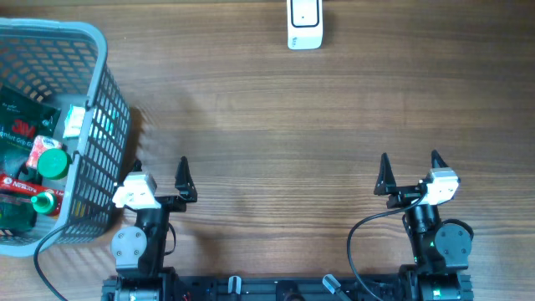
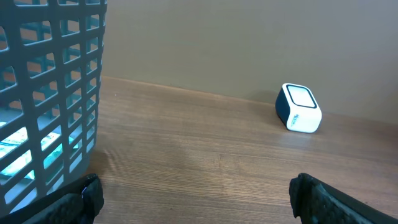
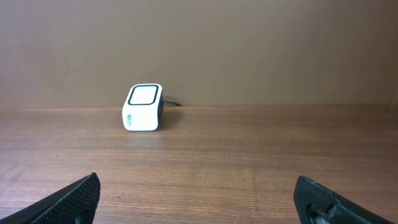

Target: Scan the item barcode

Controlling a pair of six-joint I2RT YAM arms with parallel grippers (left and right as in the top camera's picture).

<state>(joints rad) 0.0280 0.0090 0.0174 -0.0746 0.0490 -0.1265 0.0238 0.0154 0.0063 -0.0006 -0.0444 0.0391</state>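
Left gripper (image 1: 160, 165) and right gripper (image 1: 410, 159) hang spread and empty at the table's (image 1: 276, 125) near edge; seemingly the first step, an item (image 1: 52, 162) must leave the left-edge basket (image 1: 107, 63) for the far-edge scanner (image 1: 304, 23).

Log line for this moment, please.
left gripper: open, empty | right gripper: open, empty | items: in basket | scanner: far side, untouched
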